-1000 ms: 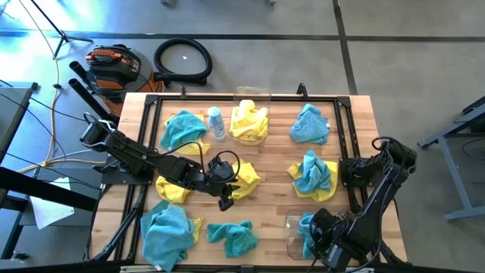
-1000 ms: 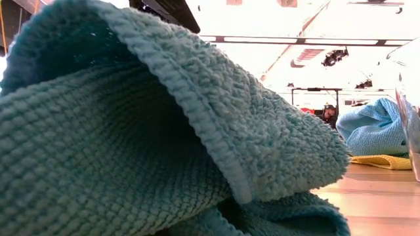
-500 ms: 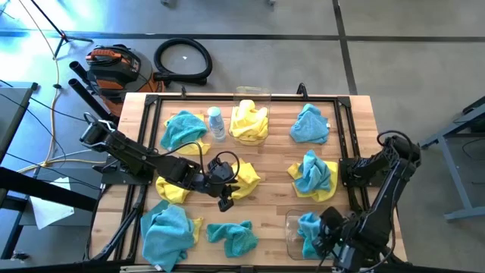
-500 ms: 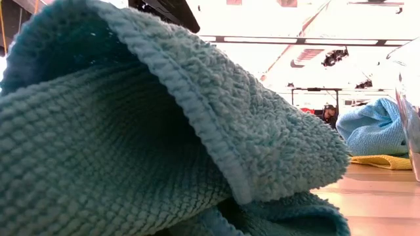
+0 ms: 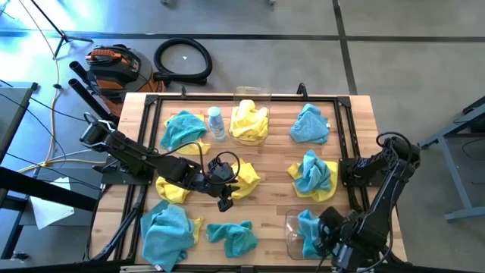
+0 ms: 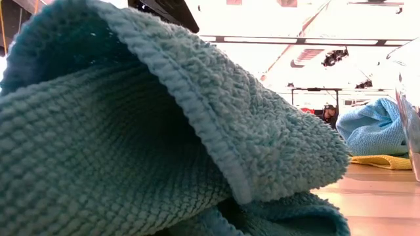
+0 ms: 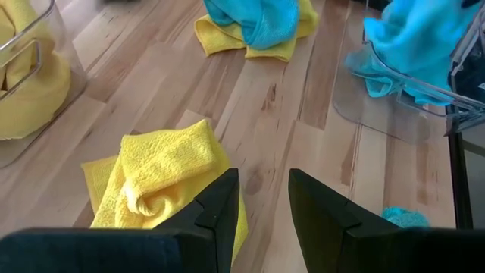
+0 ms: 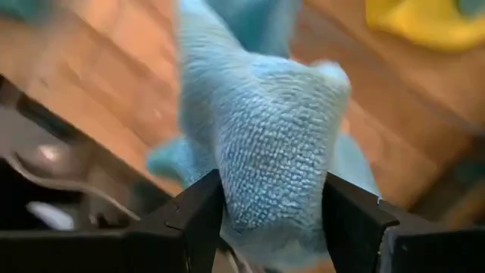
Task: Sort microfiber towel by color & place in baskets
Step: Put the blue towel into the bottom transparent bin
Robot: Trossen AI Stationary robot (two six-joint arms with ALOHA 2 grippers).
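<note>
Teal towel pinched over near-right clear basket.
The teal towel (image 8: 265, 144) sits clamped between the right gripper (image 8: 273, 220) fingers above the clear basket (image 5: 292, 231); the wrist and high views show this grip. The left gripper (image 7: 261, 205), fingers spread and empty, hovers beside a yellow towel (image 7: 163, 178) mid-table. Another teal towel (image 6: 131, 131) blocks the low view.

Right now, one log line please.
left end effector: open, over yellow towel | right end effector: shut on blue towel, at clear basket
</note>
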